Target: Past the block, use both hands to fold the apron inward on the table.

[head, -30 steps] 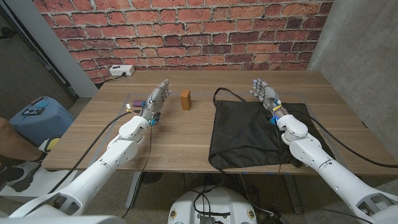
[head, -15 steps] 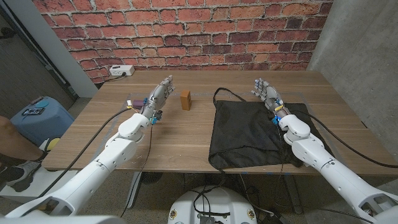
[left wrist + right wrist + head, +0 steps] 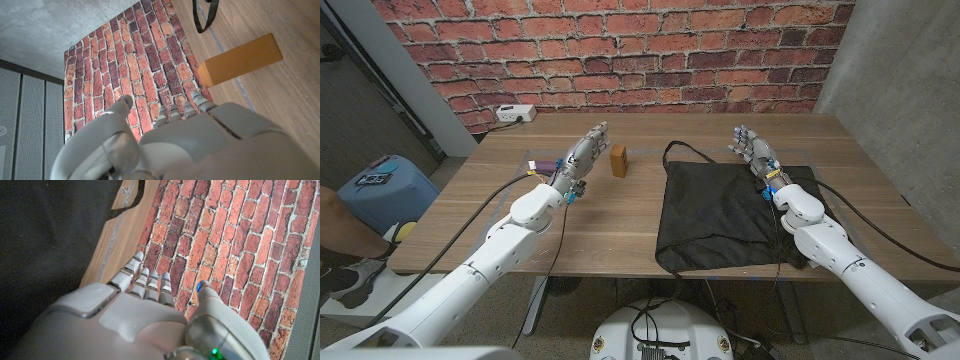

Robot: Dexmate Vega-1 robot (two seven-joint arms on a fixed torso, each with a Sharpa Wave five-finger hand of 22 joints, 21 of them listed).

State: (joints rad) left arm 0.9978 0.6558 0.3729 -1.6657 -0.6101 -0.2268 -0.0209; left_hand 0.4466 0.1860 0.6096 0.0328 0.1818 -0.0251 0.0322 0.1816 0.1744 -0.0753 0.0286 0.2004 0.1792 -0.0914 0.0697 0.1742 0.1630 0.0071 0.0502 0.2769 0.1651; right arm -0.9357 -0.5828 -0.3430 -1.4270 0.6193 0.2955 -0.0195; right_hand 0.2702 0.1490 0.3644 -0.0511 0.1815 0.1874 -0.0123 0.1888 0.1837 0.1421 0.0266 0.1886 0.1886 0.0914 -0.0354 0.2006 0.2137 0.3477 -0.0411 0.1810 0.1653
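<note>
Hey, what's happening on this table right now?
A two-armed robot is at a wooden table, about to fold a black fabric apron that lies spread flat. Its right robot hand is open over the apron's far edge, holding nothing. Its left robot hand is open beside a small orange-brown wooden block, not touching it, short of the apron. No fold has been made yet.
</note>
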